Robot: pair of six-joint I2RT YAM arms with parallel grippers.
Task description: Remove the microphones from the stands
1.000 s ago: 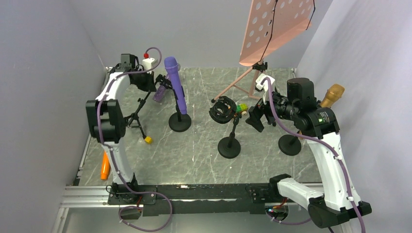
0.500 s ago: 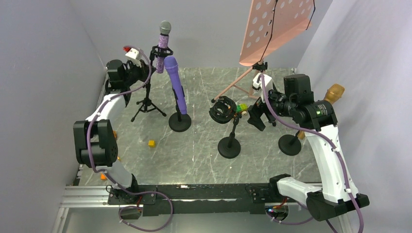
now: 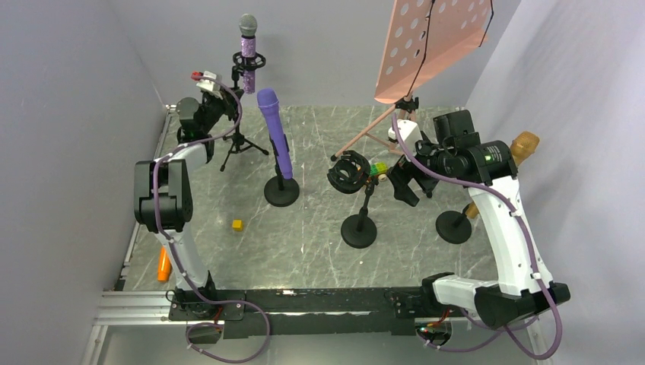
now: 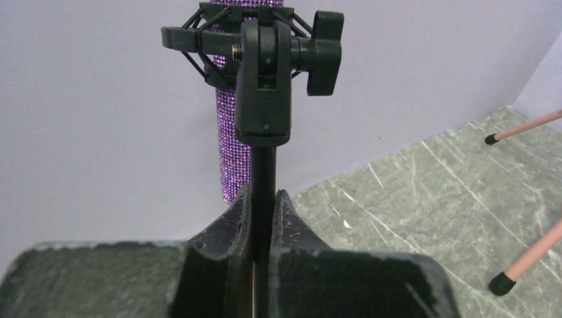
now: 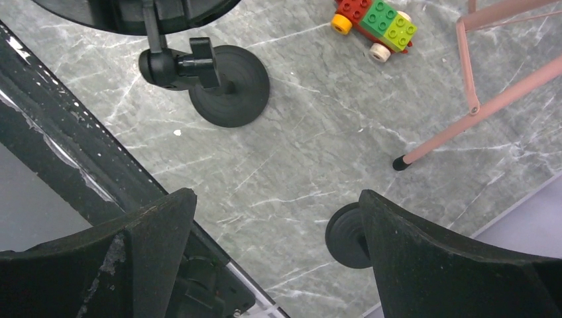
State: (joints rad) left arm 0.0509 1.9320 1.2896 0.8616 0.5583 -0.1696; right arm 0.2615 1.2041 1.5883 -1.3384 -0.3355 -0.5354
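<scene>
Two arms are at work over the grey marbled counter (image 3: 319, 251). The left tool (image 3: 228, 103) is at the far left corner, and its wrist view shows its fingers (image 4: 233, 218) pressed together on the thin black pole of the tripod stand (image 4: 263, 172), one on each side and touching it. The stand is upright on its splayed legs. At its top a black shock mount (image 4: 258, 40) carries the glitter microphone (image 3: 248, 53), which points straight up with its grey mesh head above the ring and its sparkly purple body hanging below the clip, behind the pole from the wrist camera.

The right tool (image 3: 407, 186) hangs over the middle right of the counter with its fingers (image 5: 159, 232) spread wide, gripping nothing. Beneath it lie a toy car of coloured bricks (image 5: 374, 18), the round black foot of an empty mic stand (image 5: 228, 86) and a leg of the pink music stand (image 5: 477, 112).

Just beside the tripod, a plain purple microphone (image 3: 274, 141) leans on its own round-footed stand. A gold microphone (image 3: 523, 146) sits at the right wall, behind the right arm. A small yellow cube (image 3: 237, 225) lies on the counter, near the left arm.
</scene>
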